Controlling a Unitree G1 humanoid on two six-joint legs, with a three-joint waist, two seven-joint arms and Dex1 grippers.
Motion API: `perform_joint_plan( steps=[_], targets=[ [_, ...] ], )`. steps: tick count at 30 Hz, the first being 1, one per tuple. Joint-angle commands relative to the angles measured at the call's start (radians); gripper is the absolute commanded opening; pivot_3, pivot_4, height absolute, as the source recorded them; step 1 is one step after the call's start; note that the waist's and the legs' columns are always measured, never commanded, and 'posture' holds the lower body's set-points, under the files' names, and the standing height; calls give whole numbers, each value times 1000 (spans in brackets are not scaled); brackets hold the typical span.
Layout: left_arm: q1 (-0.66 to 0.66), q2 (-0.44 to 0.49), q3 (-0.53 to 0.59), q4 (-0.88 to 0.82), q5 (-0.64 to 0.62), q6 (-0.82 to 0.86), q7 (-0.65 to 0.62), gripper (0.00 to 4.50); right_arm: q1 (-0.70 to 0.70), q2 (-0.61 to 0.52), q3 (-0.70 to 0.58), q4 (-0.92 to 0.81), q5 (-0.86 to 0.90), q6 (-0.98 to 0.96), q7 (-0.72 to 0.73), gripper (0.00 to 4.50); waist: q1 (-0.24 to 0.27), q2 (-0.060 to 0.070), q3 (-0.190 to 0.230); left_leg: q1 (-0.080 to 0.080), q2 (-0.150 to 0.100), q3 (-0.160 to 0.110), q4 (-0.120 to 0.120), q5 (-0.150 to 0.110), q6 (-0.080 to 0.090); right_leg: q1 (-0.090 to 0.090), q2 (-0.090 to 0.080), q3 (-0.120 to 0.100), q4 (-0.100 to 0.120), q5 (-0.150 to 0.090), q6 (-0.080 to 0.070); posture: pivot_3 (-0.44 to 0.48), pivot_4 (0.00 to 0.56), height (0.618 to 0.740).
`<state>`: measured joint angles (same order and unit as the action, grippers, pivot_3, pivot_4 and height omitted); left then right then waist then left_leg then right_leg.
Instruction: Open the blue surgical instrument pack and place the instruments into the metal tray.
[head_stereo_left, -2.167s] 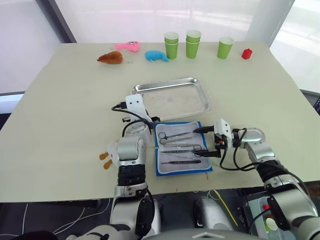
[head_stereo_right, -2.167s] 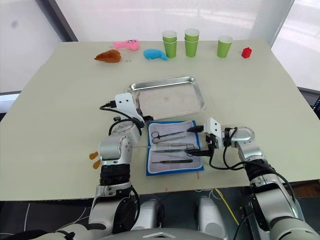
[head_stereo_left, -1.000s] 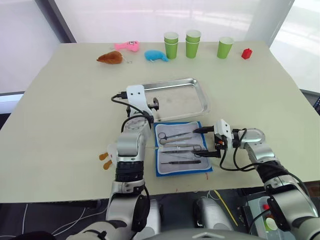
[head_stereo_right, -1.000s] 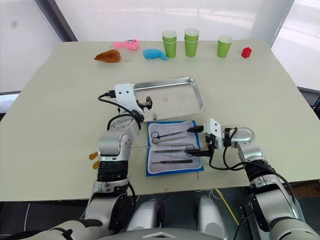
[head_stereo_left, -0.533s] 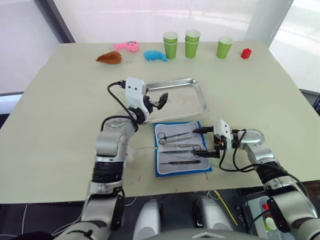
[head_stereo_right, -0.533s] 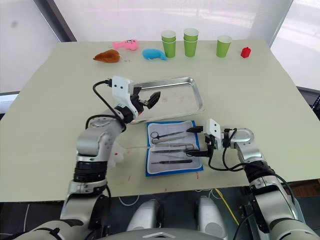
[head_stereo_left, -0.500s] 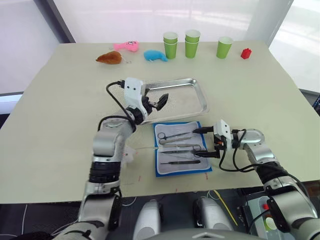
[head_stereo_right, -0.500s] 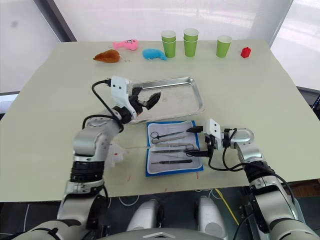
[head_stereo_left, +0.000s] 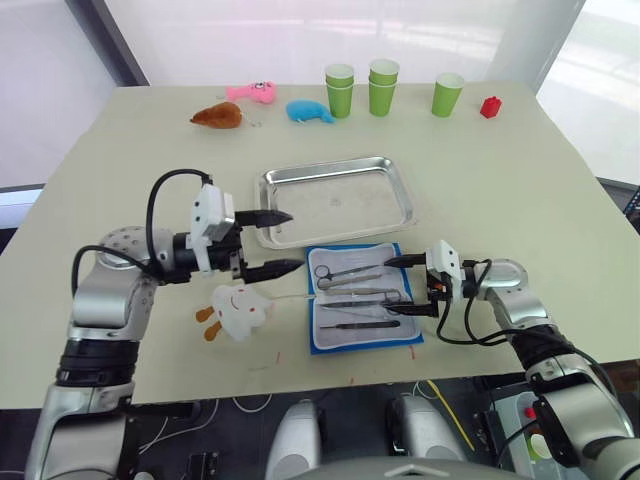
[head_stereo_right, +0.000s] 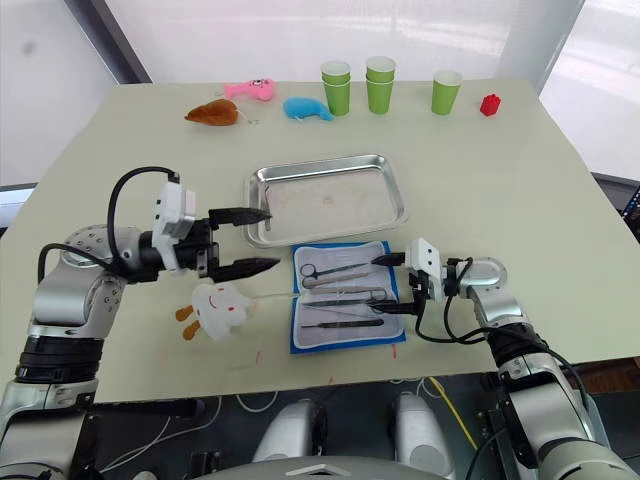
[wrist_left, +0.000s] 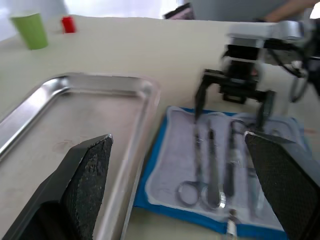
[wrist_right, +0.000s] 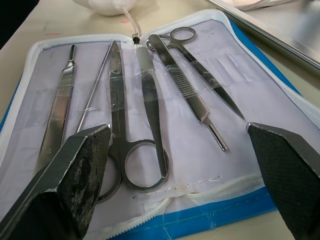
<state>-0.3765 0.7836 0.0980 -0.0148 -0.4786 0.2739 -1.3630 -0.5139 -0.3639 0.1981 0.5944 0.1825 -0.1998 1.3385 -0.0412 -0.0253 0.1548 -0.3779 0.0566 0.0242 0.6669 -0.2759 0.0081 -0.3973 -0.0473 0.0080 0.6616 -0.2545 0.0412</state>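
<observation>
Left end effector (head_stereo_left: 282, 241) is hovering fingers apart beside the metal tray (head_stereo_left: 338, 199); right end effector (head_stereo_left: 402, 284), spread wide, is sitting over the opened blue surgical instrument pack (head_stereo_left: 363, 310) holding the instruments (wrist_right: 150, 105) on the table (head_stereo_left: 520, 190).

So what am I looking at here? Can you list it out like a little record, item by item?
pack: open flat on the table, lining up
instruments: lying in the pack, none in the tray yet
tray: just beyond the pack
left claw: open, in the air by the tray's near left corner, holding nothing
right claw: open, at the pack's right edge, over the instruments
white plush toy: left of the pack
far edge: green cups, plush toys, small red block
</observation>
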Motion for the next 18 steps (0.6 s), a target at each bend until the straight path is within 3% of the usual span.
perform_joint_plan(
  steps=[1, 5, 12, 18],
  targets=[
    [-18, 66, 15, 6, -48, -19, -131, 4465, 63, 7, 78, 55, -75, 36, 7, 4500, -1, 0, 0, 0, 0, 0, 0, 0, 0, 0, 0, 0, 0, 0, 0, 0, 150, 740],
    [-57, 113, 30, 42, -90, -52, -235, 4465, 69, 3, 76, 50, -72, 35, 7, 4500, 0, 0, 0, 0, 0, 0, 0, 0, 0, 0, 0, 0, 0, 0, 0, 0, 150, 740],
    [-33, 389, -155, 113, -250, -262, -251, 4465, 79, 0, 73, 40, -69, 38, 4, 4500, 1, -1, 0, 1, 1, -1, -2, 0, 0, -1, 0, 1, 0, -1, -1, 0, 150, 740],
    [-66, 451, -263, 169, -308, -366, -251, 4465, 73, 3, 73, 48, -70, 37, 2, 4500, 2, -1, 0, 0, 1, 1, -2, 0, 0, -1, 0, 0, 0, -2, -3, 0, 150, 740]
  ],
)
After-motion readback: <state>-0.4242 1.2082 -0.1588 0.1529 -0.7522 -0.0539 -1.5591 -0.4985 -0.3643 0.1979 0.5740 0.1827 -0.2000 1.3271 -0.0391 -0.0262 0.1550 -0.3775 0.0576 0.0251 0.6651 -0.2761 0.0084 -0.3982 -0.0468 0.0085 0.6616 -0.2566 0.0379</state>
